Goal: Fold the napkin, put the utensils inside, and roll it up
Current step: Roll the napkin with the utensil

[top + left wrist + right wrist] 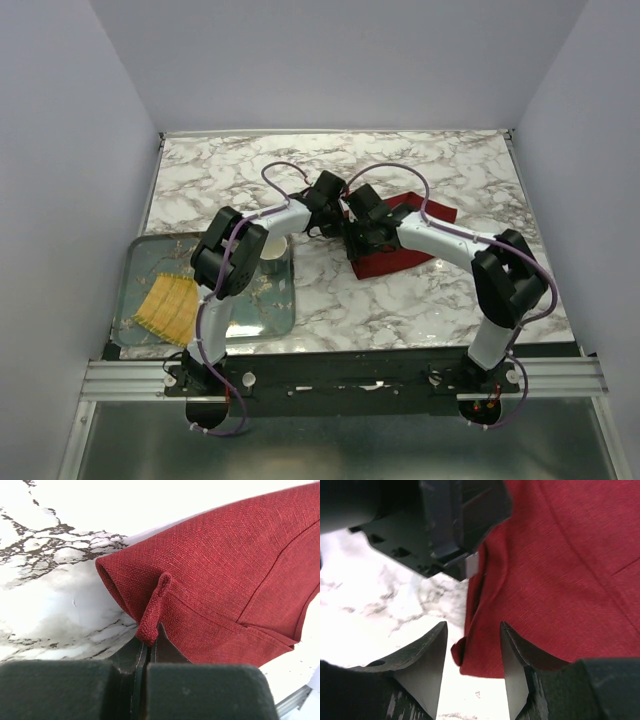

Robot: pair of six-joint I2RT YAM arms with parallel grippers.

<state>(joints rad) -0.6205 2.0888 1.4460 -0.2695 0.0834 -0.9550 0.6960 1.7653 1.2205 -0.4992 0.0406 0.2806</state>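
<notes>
The dark red napkin (pixel 400 245) lies on the marble table at centre right, partly folded. My left gripper (pixel 338 222) is shut on a pinched fold at the napkin's left edge (pixel 152 615); the cloth bulges up around the pinch. My right gripper (pixel 362 240) is open right beside it. In the right wrist view its fingers (pixel 512 652) straddle the napkin's lower left corner (pixel 475 652) without gripping. No utensils show in any view.
A glass tray (pixel 275 315) sits at the near left with a yellow woven mat (pixel 168 305) in it. A white cup (pixel 272 245) stands at the tray's far right corner, partly hidden by my left arm. The left gripper's body fills the upper left of the right wrist view (pixel 455 525).
</notes>
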